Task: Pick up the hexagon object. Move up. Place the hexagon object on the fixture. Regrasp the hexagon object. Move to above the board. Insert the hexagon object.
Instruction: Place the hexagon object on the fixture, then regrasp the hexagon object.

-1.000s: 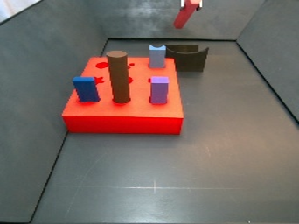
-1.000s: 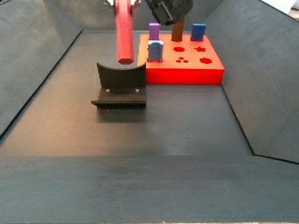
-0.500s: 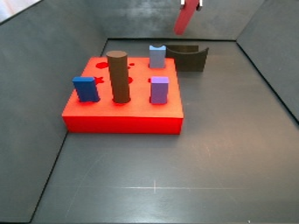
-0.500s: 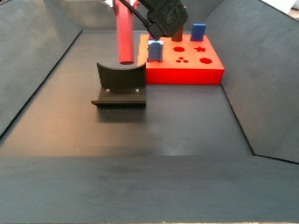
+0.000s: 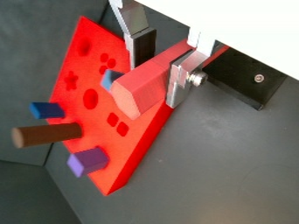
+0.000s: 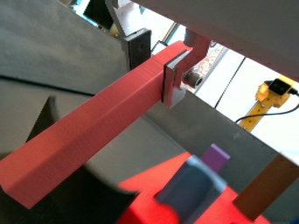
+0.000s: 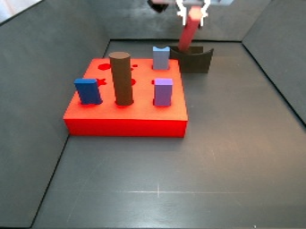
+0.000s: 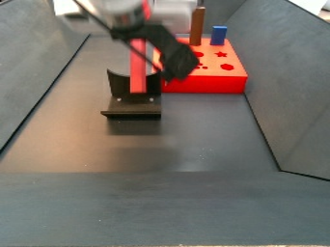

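You've got the gripper (image 7: 191, 14) up at the back of the workspace, right over the fixture (image 7: 198, 61), jaws pinching the hexagon object (image 7: 188, 35) near its upper end. In a side view the rod hangs roughly upright, lower end down at the fixture's notch; can't tell if it's actually touching. In a side view the arm's dark body covers most of the gripper (image 8: 152, 12), and you only see a strip of the hexagon object (image 8: 141, 67) running down to the fixture (image 8: 131, 95).

In both wrist views the silver fingers (image 5: 180, 79) clamp the salmon-red rod (image 5: 145, 87) from both sides, pads flat on its facets. In a wrist view the hexagon object (image 6: 100, 129) stretches well away from the fingers (image 6: 176, 77).

The board (image 7: 125, 113) sits just beside the fixture, on the floor, not touching it as far as you can see. It carries a tall brown cylinder (image 7: 121, 78), a blue block (image 7: 88, 90), a purple block (image 7: 163, 91) and a grey-blue block (image 7: 160, 57), all upright. In a wrist view the board (image 5: 82, 59) shows open shaped holes, and the fixture (image 5: 249, 78) lies past the fingers
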